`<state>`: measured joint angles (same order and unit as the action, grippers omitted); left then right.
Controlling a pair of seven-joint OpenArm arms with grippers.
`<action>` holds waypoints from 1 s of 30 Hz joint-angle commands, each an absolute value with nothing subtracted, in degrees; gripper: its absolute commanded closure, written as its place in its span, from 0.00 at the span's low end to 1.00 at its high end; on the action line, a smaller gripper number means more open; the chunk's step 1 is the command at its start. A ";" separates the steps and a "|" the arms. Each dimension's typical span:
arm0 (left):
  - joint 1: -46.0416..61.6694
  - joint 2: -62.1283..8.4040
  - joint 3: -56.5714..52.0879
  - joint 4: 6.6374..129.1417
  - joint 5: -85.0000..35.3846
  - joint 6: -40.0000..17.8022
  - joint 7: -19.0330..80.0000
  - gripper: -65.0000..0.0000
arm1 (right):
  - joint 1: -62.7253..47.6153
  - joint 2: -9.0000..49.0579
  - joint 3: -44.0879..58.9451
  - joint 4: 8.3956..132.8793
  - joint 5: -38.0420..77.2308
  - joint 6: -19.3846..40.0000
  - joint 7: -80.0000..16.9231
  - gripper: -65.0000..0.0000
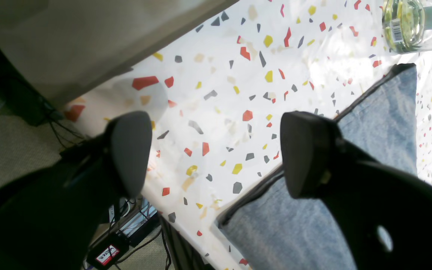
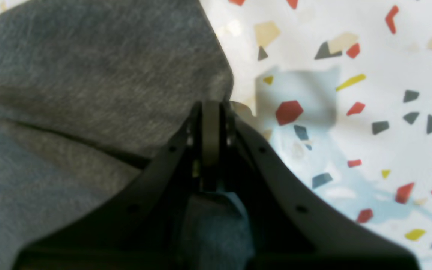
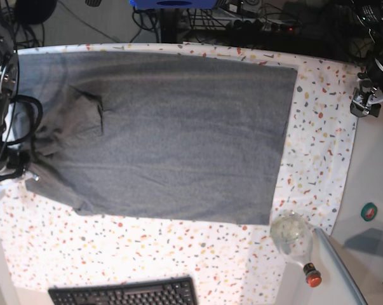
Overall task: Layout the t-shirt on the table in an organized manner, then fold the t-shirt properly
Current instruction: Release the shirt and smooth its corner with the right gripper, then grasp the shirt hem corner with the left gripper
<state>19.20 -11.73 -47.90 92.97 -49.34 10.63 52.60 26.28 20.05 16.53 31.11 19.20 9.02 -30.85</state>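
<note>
The t-shirt [image 3: 172, 133] lies spread flat across the desk [image 3: 318, 146]. The right claw [image 2: 211, 108] is pinched together at the shirt's edge, seemingly on a fold of fabric, though the view is blurred. The left claw [image 1: 216, 150] hangs with jaws apart above the tablecloth beside the shirt, holding nothing.

T-shirt [image 3: 172, 133] covers most of desk [image 3: 147, 251]; free strips along near and right edges, blocked by bottle [image 3: 293, 235] near right, keyboard [image 3: 124, 293] at near edge
</note>
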 commanded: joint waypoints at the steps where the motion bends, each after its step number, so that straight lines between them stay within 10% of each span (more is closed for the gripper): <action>1: 19.03 -12.70 -48.04 93.76 -49.71 10.42 51.74 0.22 | 27.56 21.32 16.75 35.30 19.74 9.27 -30.64 1.00; 13: 17.63 -13.05 -46.37 93.76 -49.71 10.42 51.74 0.22 | 21.32 20.44 16.92 56.48 19.82 9.19 -37.67 1.00; 30: -10.68 -23.25 -10.51 68.88 -49.71 10.42 44.26 0.22 | 19.74 19.30 16.92 61.49 19.91 9.19 -37.67 1.00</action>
